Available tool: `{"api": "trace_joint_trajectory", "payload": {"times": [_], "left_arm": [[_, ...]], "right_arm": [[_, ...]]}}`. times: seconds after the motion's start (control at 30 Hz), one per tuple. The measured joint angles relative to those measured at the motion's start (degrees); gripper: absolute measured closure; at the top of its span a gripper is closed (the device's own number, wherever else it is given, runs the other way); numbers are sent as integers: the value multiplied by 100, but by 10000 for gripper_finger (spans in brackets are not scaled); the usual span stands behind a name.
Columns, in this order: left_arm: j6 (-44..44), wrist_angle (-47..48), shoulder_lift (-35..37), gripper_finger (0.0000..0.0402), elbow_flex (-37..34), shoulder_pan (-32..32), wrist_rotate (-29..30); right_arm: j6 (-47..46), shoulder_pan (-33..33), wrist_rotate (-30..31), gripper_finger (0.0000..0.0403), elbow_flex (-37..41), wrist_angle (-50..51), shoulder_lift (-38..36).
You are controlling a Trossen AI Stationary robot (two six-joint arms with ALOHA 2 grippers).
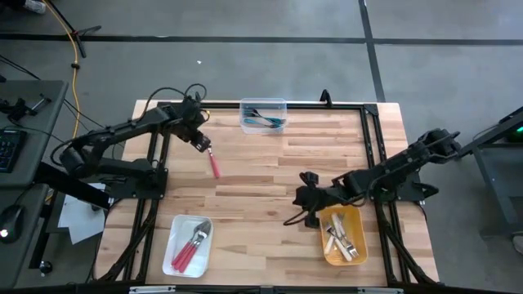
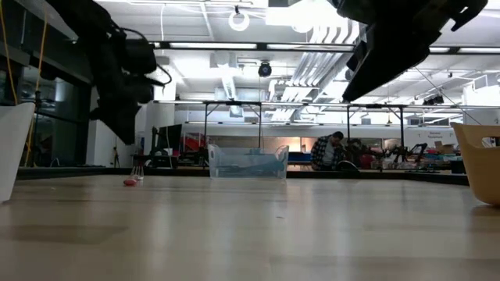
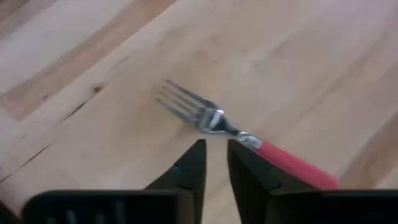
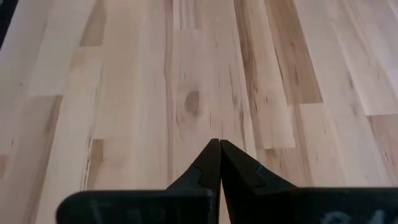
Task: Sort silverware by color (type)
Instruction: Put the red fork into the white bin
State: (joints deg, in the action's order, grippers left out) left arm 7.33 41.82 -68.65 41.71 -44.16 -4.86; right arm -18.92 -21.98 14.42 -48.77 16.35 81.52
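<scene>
our left gripper [image 3: 216,163] hovers over the red-handled fork [image 3: 249,142] lying alone on the desk [image 1: 270,175], jaws a narrow slit apart, holding nothing, because its red mates fill the white tray [image 1: 175,260]. our right gripper [image 4: 219,163] waits pinched together, empty.

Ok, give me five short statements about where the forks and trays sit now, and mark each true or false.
1. A pink-red fork lies loose on the table. True.
2. The yellow tray holds the pink-red forks. False: it holds white-cream forks; the pink-red ones lie in the white tray.
3. The clear bin holds teal-blue forks. True.
4. The right gripper is shut and holds nothing. True.
5. The left gripper hovers above the yellow tray. False: it is by the loose fork.
</scene>
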Motion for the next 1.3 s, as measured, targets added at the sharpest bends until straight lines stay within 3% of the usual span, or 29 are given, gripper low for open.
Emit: {"api": "trace_joint_trajectory", "payload": {"times": [0.3, 0.47, 1.03, 1.3], "left_arm": [[204, -294, -534, 243, 0, -406, 17], [329, -839, -786, 208, -280, -473, 79], [299, -3298, -856, 204, -1480, -621, -129], [337, -4020, -911, 204, -1823, -608, -841]], "right_arm": [[144, 6, -5, 402, 0, -125, 0], [249, 9, -3, 402, 0, -125, 0], [477, 9, -1, 403, 0, -433, 0], [501, 9, -1, 403, 0, -471, 0]]}}
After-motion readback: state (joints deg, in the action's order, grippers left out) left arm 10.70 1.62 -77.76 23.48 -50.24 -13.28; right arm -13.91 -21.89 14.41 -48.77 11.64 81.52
